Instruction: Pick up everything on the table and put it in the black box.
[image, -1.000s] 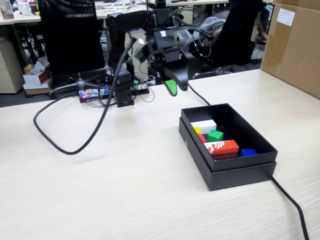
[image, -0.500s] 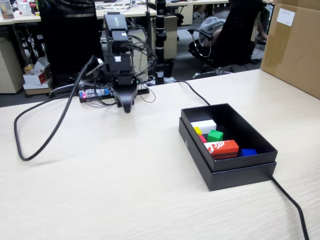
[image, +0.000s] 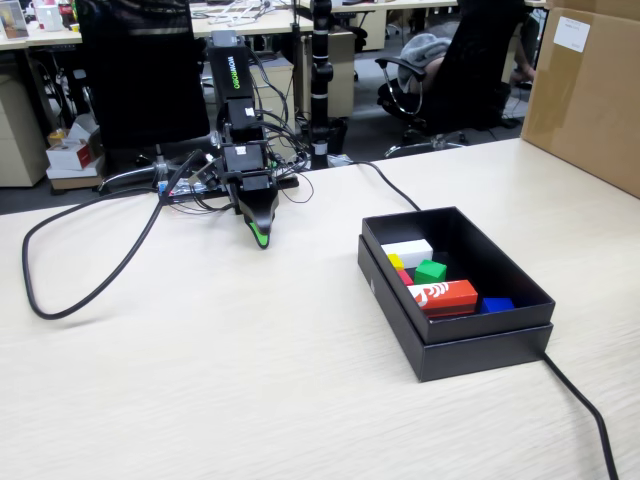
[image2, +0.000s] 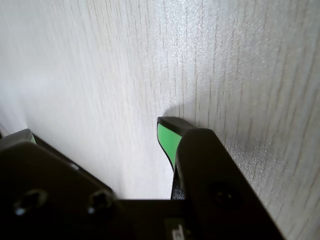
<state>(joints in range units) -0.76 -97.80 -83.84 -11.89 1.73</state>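
Observation:
The black box stands on the table at the right of the fixed view. Inside it lie the green cube, the yellow cube and the red cube, which is partly hidden between the other pieces. My gripper hangs tip-down just above the table at the back, well left of the box. In the wrist view my gripper shows two green-padded fingertips apart, with only bare table between them. It holds nothing.
The box also holds a white block, an orange-red block with a white mark and a blue cube. A brown carton stands at the far right. Black cables cross the table at the left and the right.

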